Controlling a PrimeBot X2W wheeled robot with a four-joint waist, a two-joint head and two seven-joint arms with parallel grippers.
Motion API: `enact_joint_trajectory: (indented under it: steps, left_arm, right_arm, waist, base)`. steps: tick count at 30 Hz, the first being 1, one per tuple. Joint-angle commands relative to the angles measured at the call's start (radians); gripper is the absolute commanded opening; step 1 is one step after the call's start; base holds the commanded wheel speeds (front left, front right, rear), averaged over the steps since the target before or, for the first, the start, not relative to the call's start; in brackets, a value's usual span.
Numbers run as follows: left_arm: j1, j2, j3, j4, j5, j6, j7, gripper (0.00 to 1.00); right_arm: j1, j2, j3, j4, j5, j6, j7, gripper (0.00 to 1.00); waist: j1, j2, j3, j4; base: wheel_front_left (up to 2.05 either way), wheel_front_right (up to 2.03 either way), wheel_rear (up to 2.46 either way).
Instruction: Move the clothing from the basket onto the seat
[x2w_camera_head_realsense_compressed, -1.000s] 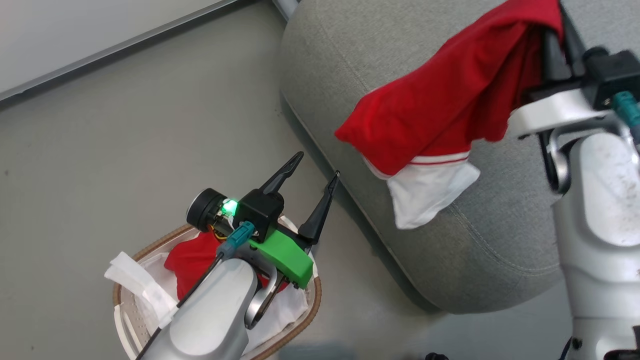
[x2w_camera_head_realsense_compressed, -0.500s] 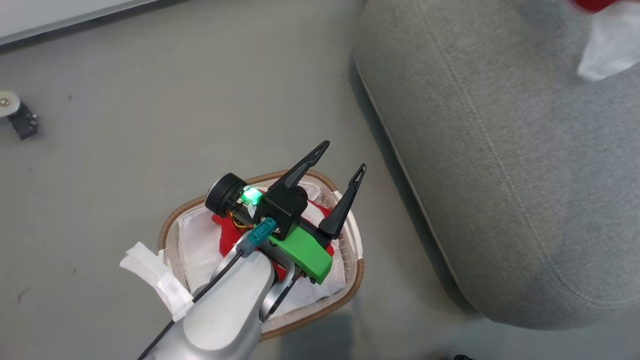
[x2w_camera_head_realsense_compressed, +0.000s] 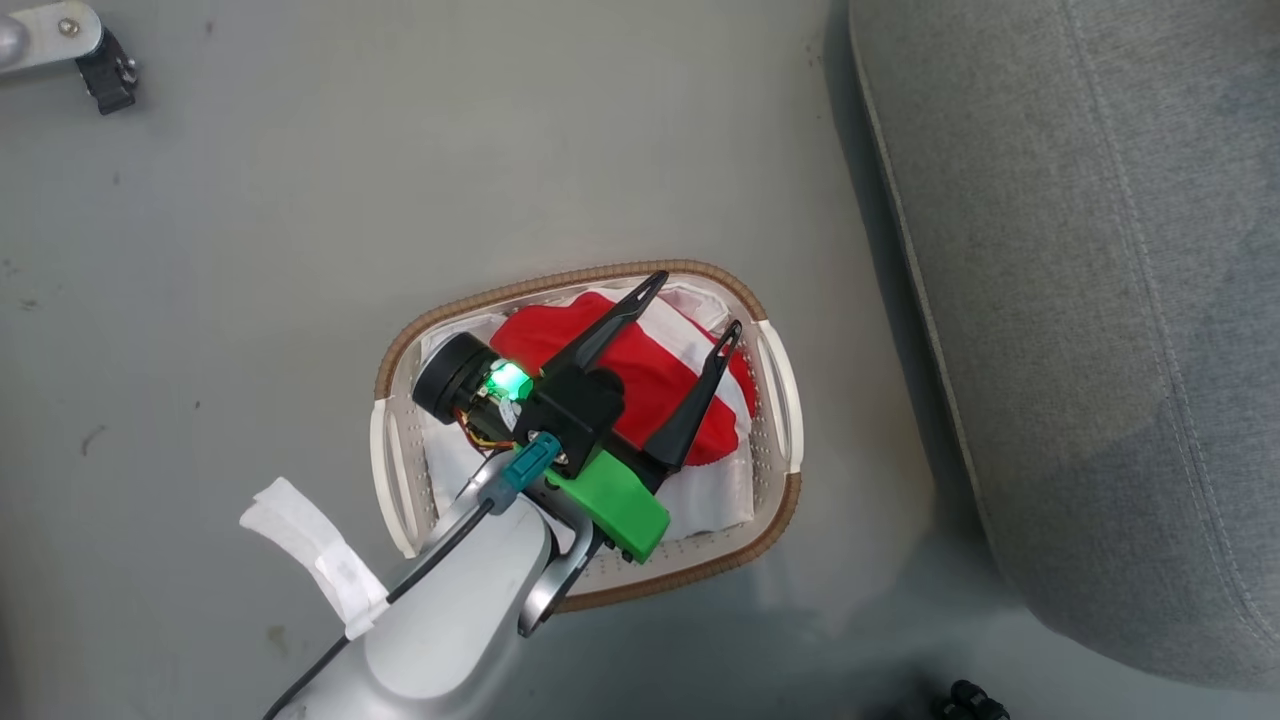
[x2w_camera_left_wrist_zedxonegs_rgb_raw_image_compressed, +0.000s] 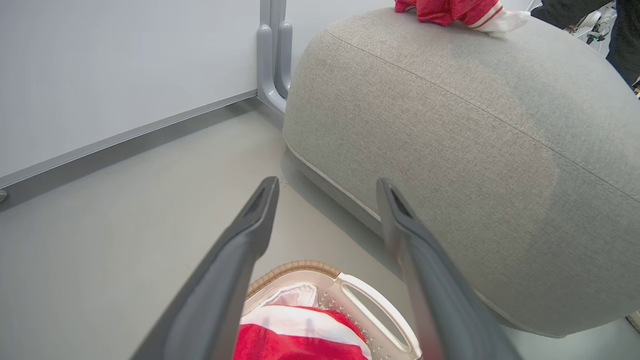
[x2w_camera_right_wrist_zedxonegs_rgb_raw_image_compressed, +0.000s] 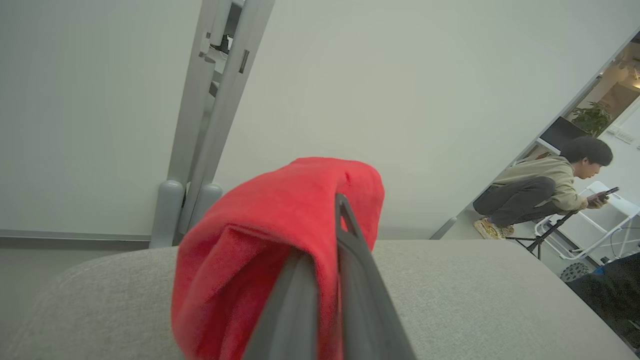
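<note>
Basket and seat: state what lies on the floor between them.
In the head view the stretch is bare: a strip of grey floor, darkened near the seat, separates the basket from it.

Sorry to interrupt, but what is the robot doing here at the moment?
Its right gripper is shut on a red garment over the grey seat. Its left gripper hangs open above the basket, where more red clothing lies on the white lining.
</note>
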Motion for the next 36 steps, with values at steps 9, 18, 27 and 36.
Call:
enact_joint_trajectory:
  steps: [9, 18, 27, 36]
  left_arm:
    - [-0.017, -0.004, 0.007, 0.018, -0.024, 0.008, -0.003, 1.0]
    - [0.001, -0.008, 0.017, 0.054, -0.049, 0.011, -0.006, 1.0]
    - [0.035, -0.009, 0.046, 0.087, -0.077, 0.014, -0.009, 1.0]
    - [0.105, -0.019, 0.117, 0.086, -0.105, 0.021, -0.008, 1.0]
  right_arm:
    - [0.118, 0.058, 0.03, 0.098, -0.015, -0.001, -0.002, 0.0]
    - [0.208, 0.066, 0.091, 0.068, 0.038, -0.001, -0.002, 1.0]
    - [0.369, 0.091, 0.181, -0.001, 0.105, -0.001, -0.002, 1.0]
    - [0.443, 0.078, 0.277, -0.045, 0.154, -0.001, -0.002, 1.0]
  waist:
    - [-0.0001, 0.0, 0.034, 0.011]
    - [-0.0001, 0.0, -0.01, -0.01]
    - [-0.0001, 0.0, -0.118, -0.042]
    - [-0.0001, 0.0, -0.261, -0.036]
  base:
    - [0.0, 0.0, 0.0]
    - [0.0, 0.0, 0.0]
    - [0.0, 0.0, 0.0]
    - [0.0, 0.0, 0.0]
